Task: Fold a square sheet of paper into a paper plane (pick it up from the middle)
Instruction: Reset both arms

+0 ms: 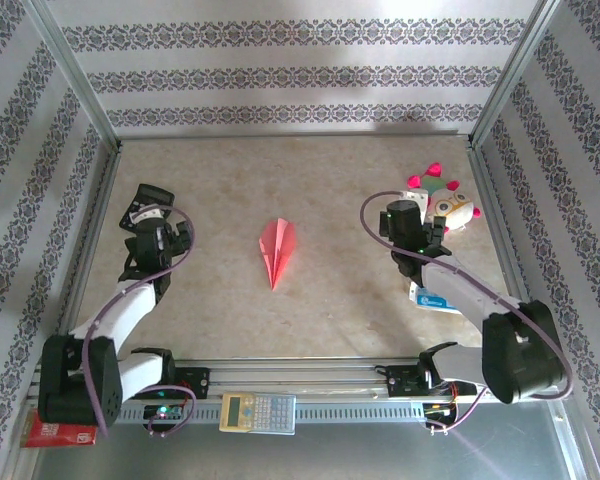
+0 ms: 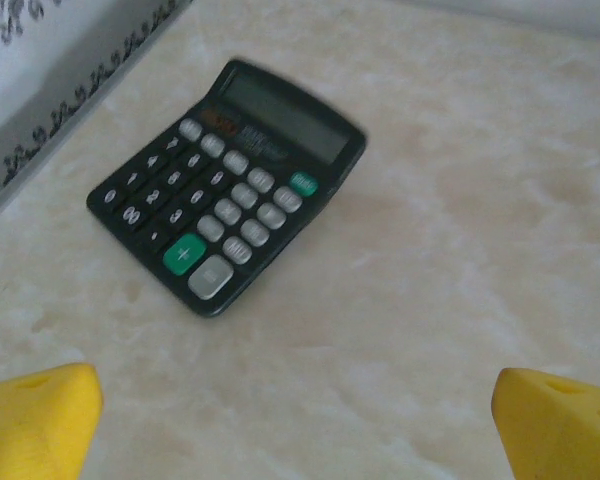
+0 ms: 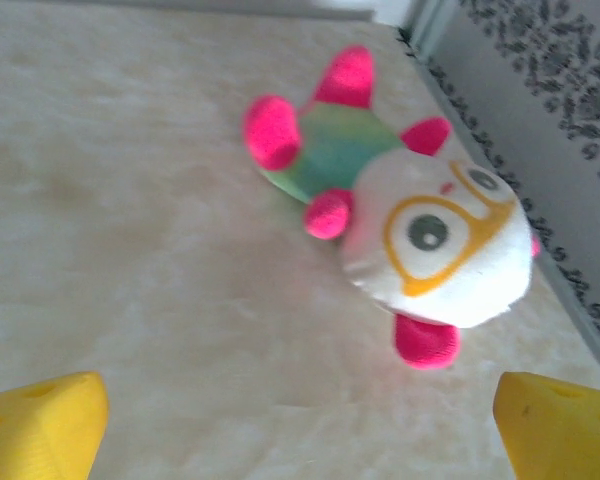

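Paper plane (image 1: 278, 250): salmon-pink dart with a centre crease, lying flat on the beige table (image 1: 330, 180) near its middle, nose toward the near edge. It sits between the two arms, well apart from both, with nothing touching it.

Left gripper (image 2: 300, 430): yellow fingertips (image 2: 35, 420) spread wide, only bare table between them, holding nothing. It hangs above the left part of the table. A black desk calculator (image 2: 225, 185) lies just ahead of it, close to the left wall.

Right gripper (image 3: 300, 430): fingers (image 3: 560, 425) likewise spread wide and empty, over bare table. Ahead of it a pink, white and green plush toy (image 3: 410, 210) lies beside the right wall.

Also on the rig: a second, lighter calculator (image 1: 258, 411) on the near rail, a red printed card (image 1: 58, 432) at the near left corner, and a small white-and-blue card (image 1: 435, 298) under the right arm.
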